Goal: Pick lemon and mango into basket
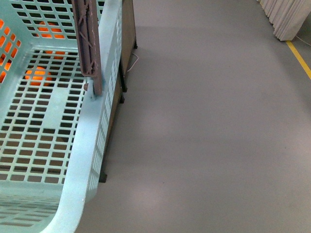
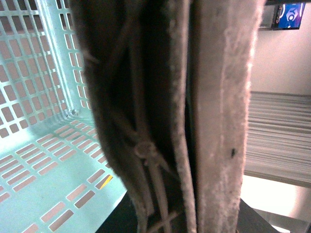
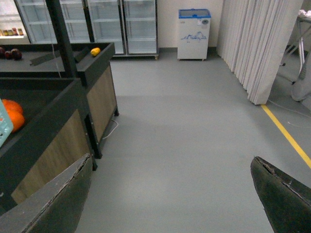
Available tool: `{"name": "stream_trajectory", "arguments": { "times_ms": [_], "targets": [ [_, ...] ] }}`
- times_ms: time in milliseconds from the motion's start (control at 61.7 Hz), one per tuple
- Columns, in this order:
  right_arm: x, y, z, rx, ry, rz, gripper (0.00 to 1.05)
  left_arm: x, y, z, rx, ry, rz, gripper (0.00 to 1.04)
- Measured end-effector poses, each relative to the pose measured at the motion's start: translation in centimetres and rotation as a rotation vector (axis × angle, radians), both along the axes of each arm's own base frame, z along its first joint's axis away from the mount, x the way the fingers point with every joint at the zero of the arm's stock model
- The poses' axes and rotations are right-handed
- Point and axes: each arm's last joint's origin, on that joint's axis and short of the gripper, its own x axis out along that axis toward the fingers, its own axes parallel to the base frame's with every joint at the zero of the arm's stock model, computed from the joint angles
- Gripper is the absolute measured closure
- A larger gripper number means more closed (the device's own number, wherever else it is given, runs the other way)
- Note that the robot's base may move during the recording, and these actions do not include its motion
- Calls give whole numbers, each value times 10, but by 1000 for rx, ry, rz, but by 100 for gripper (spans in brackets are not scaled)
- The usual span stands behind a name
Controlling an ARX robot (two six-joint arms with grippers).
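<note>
Mostly grey floor [image 1: 204, 121], white curtain [image 3: 257, 43], blue-green basket [image 1: 87, 145]

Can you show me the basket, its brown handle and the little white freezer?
basket [image 1: 87, 131], front view, on its right rim.
brown handle [image 1: 90, 43], front view, on the upright bar.
white freezer [image 3: 193, 39], right wrist view, on its front panel.

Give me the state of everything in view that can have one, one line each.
Basket: no fruit showing inside.
Handle: raised upright.
Right fingers: open, nothing between them.
Yellow fruit: lying on the far stand, not picked.
Oranges: lying in the near stand.
Fridges: doors shut.
Freezer: lid shut.
</note>
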Motion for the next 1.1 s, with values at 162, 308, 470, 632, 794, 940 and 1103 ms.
{"name": "stream_trajectory", "arguments": {
  "times_ms": [162,308,470,632,794,940,1103],
  "targets": [
    [0,0,0,0,-1,0,9,0,0,0,5,-1,7,88],
    [0,0,0,0,-2,1,9,0,0,0,5,-2,6,88],
    [0,0,0,0,-2,0,9,0,0,0,5,-2,6,88],
    [0,0,0,0,-2,2,9,0,0,0,5,-2,6,88],
    [0,0,0,0,-2,-2,9,0,0,0,5,-2,6,88],
    [0,0,0,1,-1,1,9,0,0,0,5,-1,6,88],
    [0,0,0,0,-2,1,9,0,0,0,5,-1,7,88]
  ]
}}
